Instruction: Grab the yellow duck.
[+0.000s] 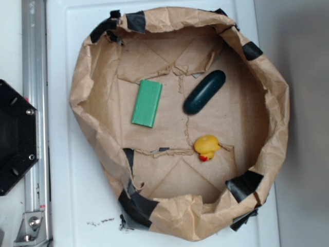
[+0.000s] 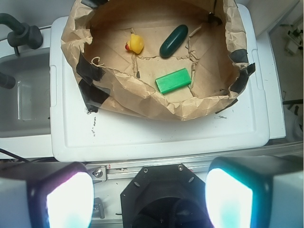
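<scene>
The yellow duck (image 1: 206, 147) is small with a red-orange beak. It lies in the lower right of the brown paper basin (image 1: 92, 77), below the dark green oblong (image 1: 204, 91) and right of the green block (image 1: 147, 103). In the wrist view the duck (image 2: 135, 43) lies at the far left of the basin floor. My gripper (image 2: 149, 194) is open and empty, high above the robot base and well short of the basin. Its glowing fingertips (image 2: 70, 198) frame the bottom of the wrist view. The gripper does not show in the exterior view.
The paper basin, patched with black tape (image 1: 244, 183), stands on a white lid (image 2: 156, 133) with raised crumpled walls. The black robot base (image 1: 13, 136) and a metal rail (image 1: 35, 77) lie left of it. A grey bin (image 2: 23, 99) sits beside the lid.
</scene>
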Controlling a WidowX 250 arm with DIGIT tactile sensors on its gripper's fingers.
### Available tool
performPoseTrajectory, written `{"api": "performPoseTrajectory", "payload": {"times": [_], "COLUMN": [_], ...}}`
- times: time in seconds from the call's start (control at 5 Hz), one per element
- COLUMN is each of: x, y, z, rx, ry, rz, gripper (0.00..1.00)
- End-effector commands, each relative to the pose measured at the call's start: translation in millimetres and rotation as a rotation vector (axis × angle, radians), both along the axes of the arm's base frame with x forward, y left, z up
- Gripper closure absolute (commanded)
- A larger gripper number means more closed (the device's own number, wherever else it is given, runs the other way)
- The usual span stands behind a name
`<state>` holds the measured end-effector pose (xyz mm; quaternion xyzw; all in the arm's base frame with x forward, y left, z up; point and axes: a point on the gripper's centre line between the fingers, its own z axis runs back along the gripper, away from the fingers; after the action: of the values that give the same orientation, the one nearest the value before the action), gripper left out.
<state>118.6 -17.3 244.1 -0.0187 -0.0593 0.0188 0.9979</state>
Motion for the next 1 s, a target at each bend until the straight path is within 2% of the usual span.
{"api": "performPoseTrajectory", "payload": {"times": [0.0, 0.2, 0.4, 0.6, 0.8], "x": [0, 50, 90, 120, 152], "y": [0, 19, 28, 31, 31], "z": [0, -21, -46, -64, -91], "rx": [0.0, 0.082, 0.074, 0.048, 0.017], "ry": [0.0, -0.094, -0.126, -0.196, -0.185], "rz": [0.0, 0.072, 0.135, 0.105, 0.088], "gripper": [0.0, 0.0, 0.0, 0.0, 0.0]}}
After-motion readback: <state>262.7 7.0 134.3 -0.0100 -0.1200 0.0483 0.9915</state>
